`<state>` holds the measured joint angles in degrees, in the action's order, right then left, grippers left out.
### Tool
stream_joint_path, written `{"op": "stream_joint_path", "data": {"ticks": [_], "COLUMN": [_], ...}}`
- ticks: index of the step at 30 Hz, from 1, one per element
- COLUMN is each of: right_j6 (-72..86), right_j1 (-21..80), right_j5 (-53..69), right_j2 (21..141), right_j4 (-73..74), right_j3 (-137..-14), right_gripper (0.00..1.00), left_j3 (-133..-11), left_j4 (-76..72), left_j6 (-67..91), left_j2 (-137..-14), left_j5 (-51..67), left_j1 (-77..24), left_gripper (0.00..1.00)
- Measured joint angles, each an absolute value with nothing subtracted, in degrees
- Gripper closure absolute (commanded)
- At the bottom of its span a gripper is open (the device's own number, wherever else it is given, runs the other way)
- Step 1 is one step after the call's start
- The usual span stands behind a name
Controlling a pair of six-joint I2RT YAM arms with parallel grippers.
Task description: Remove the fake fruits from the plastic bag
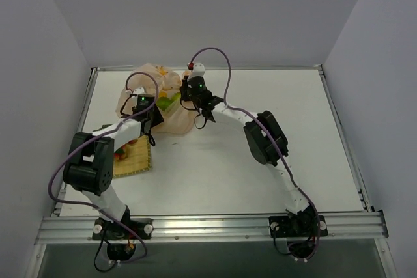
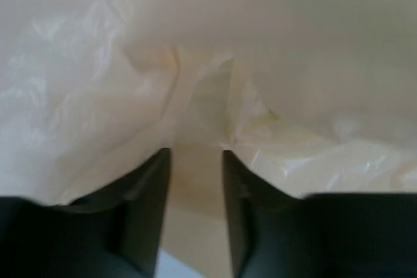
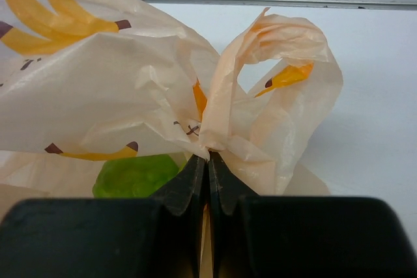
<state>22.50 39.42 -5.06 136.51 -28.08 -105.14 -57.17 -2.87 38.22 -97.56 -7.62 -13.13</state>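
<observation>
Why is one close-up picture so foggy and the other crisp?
Left wrist view: the plastic bag seems pressed close to the lens, so it is blurred and washed out. Right wrist view: the bag's banana prints and the green fruit are sharp; only the right gripper's dark fingers at the bottom are soft. Top view: even light, faint shadows, no glare.

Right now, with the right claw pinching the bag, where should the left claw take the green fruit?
Probably across its round middle, left claw coming from the left under the raised film: the green fruit shows below the fold of the bag that the right claw pinches.
</observation>
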Motion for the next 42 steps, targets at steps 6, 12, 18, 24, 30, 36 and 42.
{"op": "stream_joint_path", "data": {"ticks": [6,12,18,24,30,36,42], "right_j6": [22.52,22.55,22.76,22.92,22.90,22.92,22.92], "right_j1": [40.49,40.88,40.86,40.86,40.80,40.47,40.42], "right_j5": [-4.89,-4.86,-4.40,-3.62,-3.01,-2.35,-2.04], "right_j2": [136.46,135.94,134.78,134.45,134.45,134.45,134.45], "right_j4": [-29.47,-30.87,-31.09,-31.09,-30.98,-31.00,-31.03], "right_j3": [-103.09,-100.73,-99.13,-98.98,-98.98,-98.98,-98.98], "right_gripper": [1.00,1.00,1.00,1.00,1.00,1.00,1.00], "left_j3": [-55.46,-55.44,-57.25,-65.19,-71.00,-75.92,-77.71], "left_j4": [1.13,3.60,4.58,6.00,6.24,6.68,7.22], "left_j6": [38.20,38.98,39.90,39.03,36.32,33.28,30.44], "left_j2": [-87.29,-74.02,-76.38,-90.37,-98.41,-104.20,-108.40], "left_j5": [-7.29,-6.81,-4.62,-4.82,-7.40,-9.10,-9.32], "left_j1": [-13.45,-14.81,-17.52,-18.92,-18.59,-17.02,-15.57], "left_gripper": [0.44,0.84,0.94,0.91,0.56,0.43,0.33]}}
